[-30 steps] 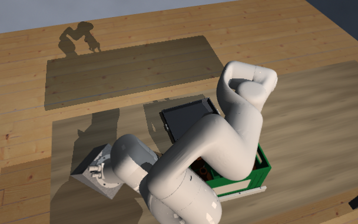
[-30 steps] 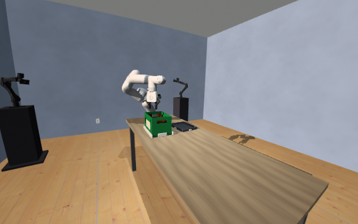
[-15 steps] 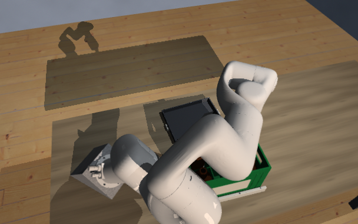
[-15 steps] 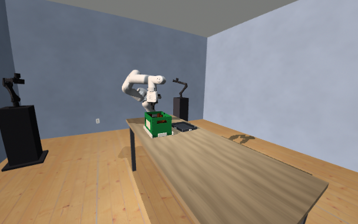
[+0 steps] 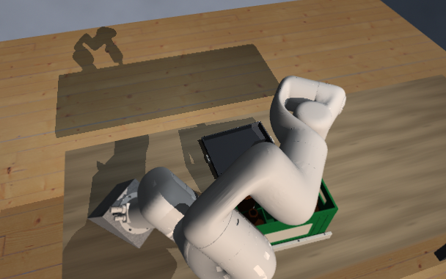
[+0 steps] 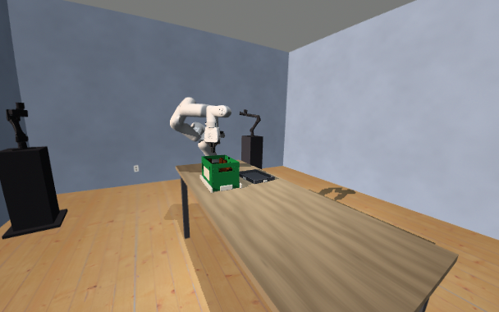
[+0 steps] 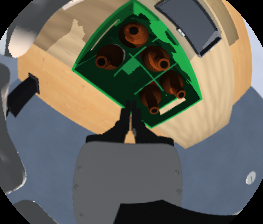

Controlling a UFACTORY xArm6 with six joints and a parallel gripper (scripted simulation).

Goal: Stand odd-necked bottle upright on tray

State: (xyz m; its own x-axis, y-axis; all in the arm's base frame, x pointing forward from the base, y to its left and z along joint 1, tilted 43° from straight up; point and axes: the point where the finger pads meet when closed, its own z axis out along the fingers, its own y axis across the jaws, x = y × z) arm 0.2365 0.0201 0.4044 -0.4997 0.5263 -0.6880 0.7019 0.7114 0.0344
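Observation:
The green crate [image 5: 328, 218] [image 6: 225, 181] [image 7: 160, 34] stands upright on the table. Several brown bottles stand in its compartments; in the wrist view one bottle [image 7: 133, 34] is at the top, one [image 7: 109, 56] at the left, one [image 7: 155, 59] at mid right, and two narrower-looking ones [image 7: 173, 85] [image 7: 151, 97] are nearest my gripper. Neck thickness cannot be told reliably. My gripper [image 6: 213, 151] [image 7: 131, 107] is shut and empty, fingertips together, above the crate. The dark tray [image 5: 229, 147] [image 6: 256, 176] [image 7: 189, 22] lies flat beside the crate, with no bottle seen on it. My arm hides much of the crate in the top view.
White strips [image 5: 302, 241] [image 6: 226, 187] lie along the crate's foot. The crate's walls rise around the bottles, with dividers between compartments. Off the table, black pedestals [image 6: 26, 189] [image 6: 252, 152] carry small dark arms.

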